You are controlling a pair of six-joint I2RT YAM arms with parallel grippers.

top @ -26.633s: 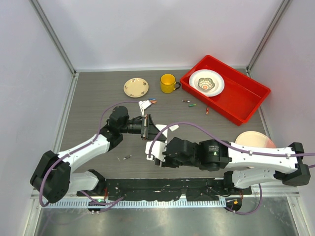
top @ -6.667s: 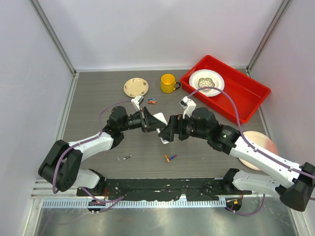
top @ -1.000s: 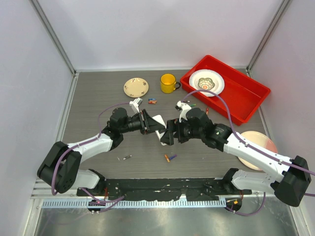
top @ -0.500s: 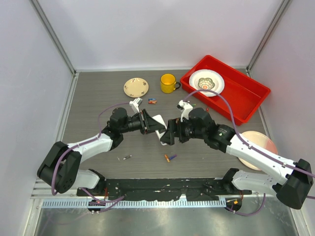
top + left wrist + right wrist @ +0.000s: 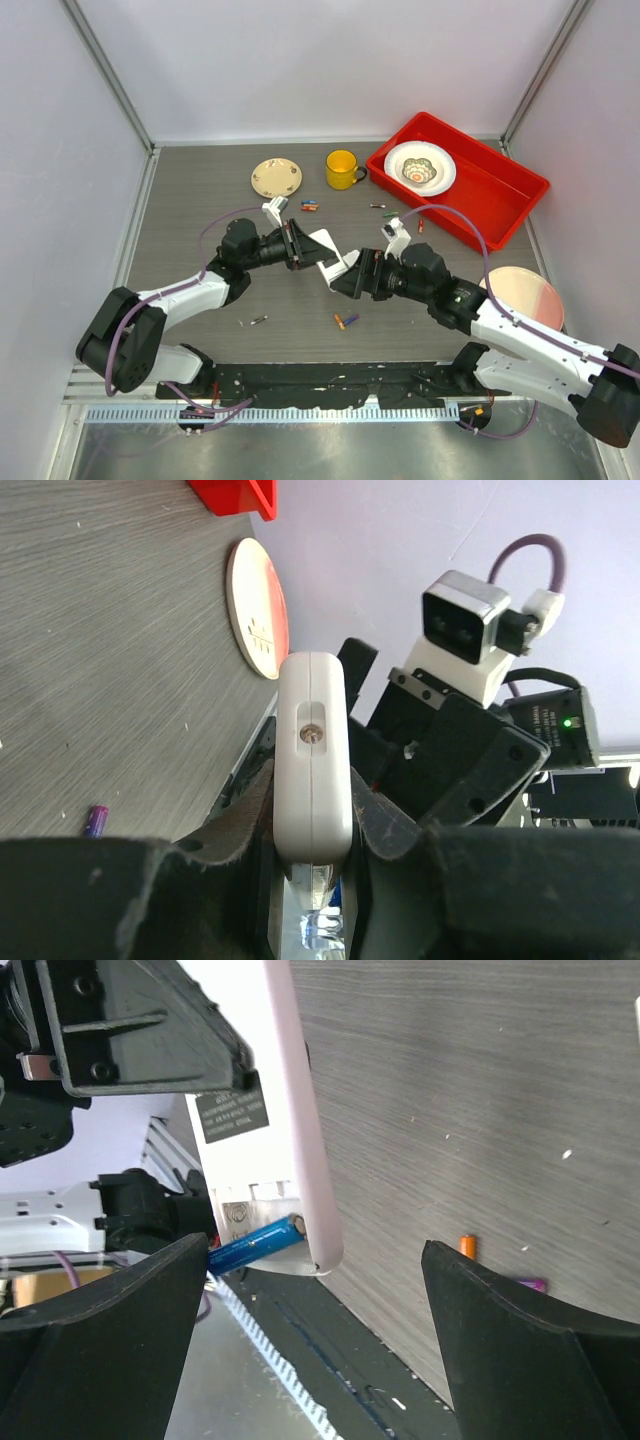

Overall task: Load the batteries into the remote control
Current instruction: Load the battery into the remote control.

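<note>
Since a moment ago the right arm has pulled back toward the near side, and the right gripper [image 5: 343, 281] now sits just beside the low end of the remote control [image 5: 328, 251] with its fingers spread wide. The left gripper [image 5: 300, 247] pinches the remote control from both sides and holds it up off the table [image 5: 200, 200]. A blue battery [image 5: 255, 1245] sticks out of the remote's end, while an orange battery [image 5: 340, 321] and a purple battery [image 5: 351, 319] lie together on the table below.
</note>
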